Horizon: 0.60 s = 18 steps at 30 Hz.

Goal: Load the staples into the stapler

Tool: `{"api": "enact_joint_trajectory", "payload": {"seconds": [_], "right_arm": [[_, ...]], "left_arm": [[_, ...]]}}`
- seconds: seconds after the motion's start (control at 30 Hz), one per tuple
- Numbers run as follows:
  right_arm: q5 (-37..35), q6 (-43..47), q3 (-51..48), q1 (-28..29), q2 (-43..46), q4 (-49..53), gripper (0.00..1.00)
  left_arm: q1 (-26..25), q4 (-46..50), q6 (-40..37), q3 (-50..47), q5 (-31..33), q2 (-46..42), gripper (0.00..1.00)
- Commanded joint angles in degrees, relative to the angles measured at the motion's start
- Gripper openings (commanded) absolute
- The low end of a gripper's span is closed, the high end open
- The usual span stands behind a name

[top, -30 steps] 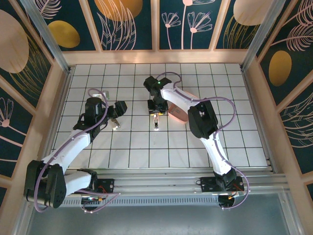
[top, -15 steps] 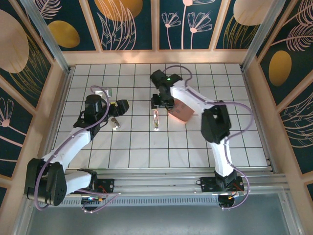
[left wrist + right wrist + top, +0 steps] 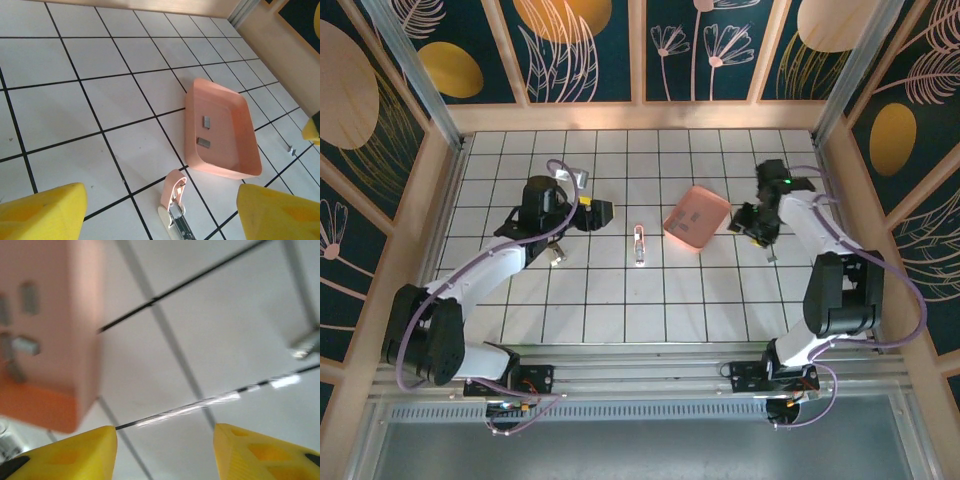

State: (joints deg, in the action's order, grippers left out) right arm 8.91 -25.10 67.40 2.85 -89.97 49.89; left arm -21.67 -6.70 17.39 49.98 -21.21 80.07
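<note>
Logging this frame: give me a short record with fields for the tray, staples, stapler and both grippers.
tray: pink, flat on the table
staples: several grey pieces inside the tray
stapler: on the table beside the tray, apart from it, metal track exposed
left gripper: open, empty, left of the stapler
right gripper: open, empty, right of the tray
loading: not yet done

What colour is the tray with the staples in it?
The tray is plain salmon pink, with grey staples inside; the left wrist view shows it best.
</note>
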Motion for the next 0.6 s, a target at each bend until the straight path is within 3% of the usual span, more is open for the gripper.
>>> {"api": "enact_joint_trajectory", "payload": {"seconds": [0.0, 0.23, 0.57], "right_arm": [[1.7, 1.8, -4.0, -6.3, 3.3, -0.2, 0.52], [0.8, 2.0, -4.2, -7.6, 2.0, -1.1, 0.51], [-0.2, -3.8, 7.3, 5.1, -6.2, -3.8, 0.47]], "left_arm": [[-0.2, 1.2, -1.6, 2.6, -0.8, 1.4, 0.78], [-0.4, 1.0, -1.7, 4.9, -1.7, 4.6, 0.77], [-0.7, 2.9, -2.0, 11.1, -1.3, 11.2, 0.77]]}}
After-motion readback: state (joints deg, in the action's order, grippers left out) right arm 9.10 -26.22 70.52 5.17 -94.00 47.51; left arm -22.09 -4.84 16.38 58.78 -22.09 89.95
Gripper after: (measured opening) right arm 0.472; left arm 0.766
